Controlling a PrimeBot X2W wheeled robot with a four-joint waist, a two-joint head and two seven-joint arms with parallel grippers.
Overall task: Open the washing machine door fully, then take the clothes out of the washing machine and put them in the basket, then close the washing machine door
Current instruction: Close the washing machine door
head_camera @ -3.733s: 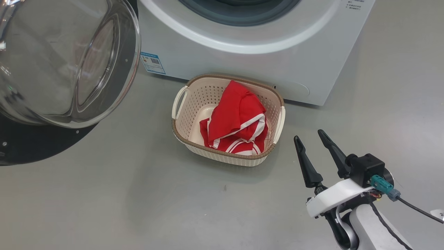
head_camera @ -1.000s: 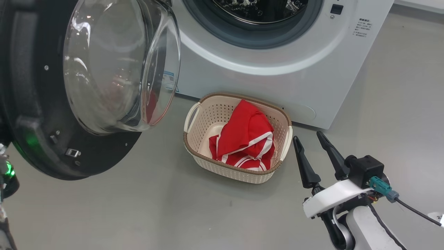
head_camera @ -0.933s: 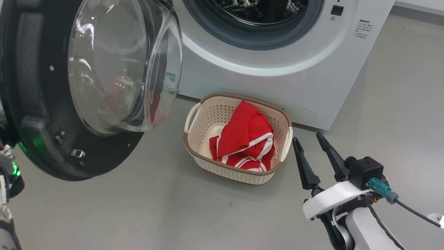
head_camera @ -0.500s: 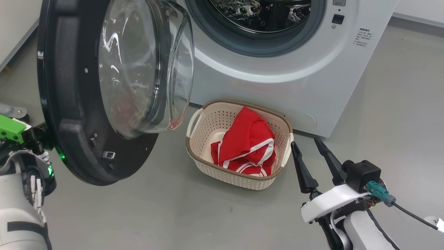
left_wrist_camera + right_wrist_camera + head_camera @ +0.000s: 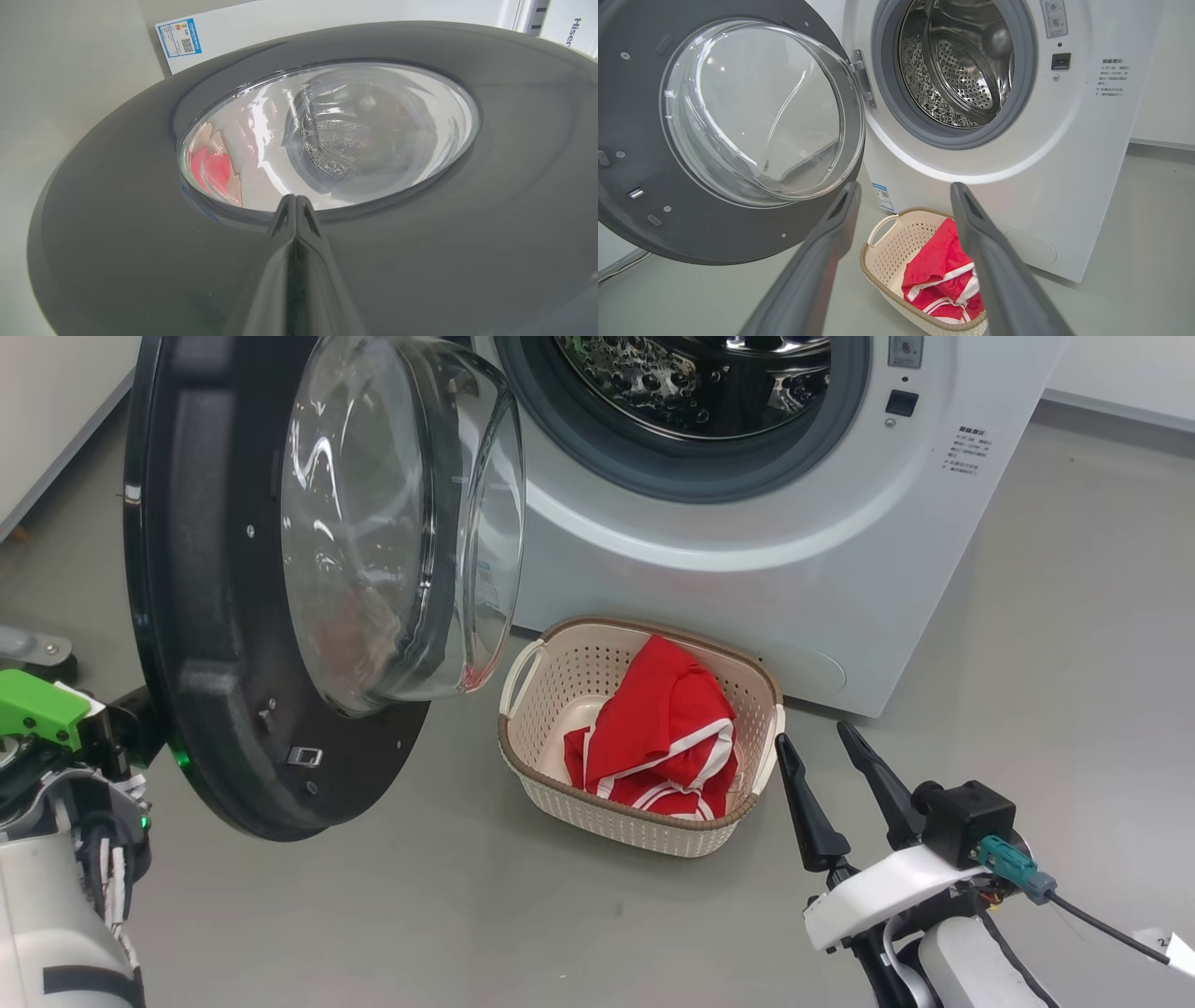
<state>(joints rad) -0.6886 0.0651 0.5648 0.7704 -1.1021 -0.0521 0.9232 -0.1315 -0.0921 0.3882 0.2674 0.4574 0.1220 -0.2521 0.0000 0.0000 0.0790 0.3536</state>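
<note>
Head view: washing machine (image 5: 747, 579) across the top, washing machine door (image 5: 196, 616) standing open at upper left.
Basket (image 5: 597, 807) at centre holds the red clothes (image 5: 653, 737); right gripper (image 5: 811, 734), lower right, gapes wide and empty; in the left wrist view the left gripper (image 5: 294, 198), bottom centre, is pinched closed on nothing, pointing at the door's outer face.

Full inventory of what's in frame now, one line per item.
washing machine: 1, white, behind the basket
washing machine door: 1, black rim, clear glass, open, left
drum: 1, perforated steel, inside the machine
basket: 1, cream, brown rim, on floor
clothes: 1 heap, red with white stripes, in basket
label: 1, blue, machine front
left pincer: 1, dark, shut, by door's outer face
right pincer: 1, dark, open, right of basket
</note>
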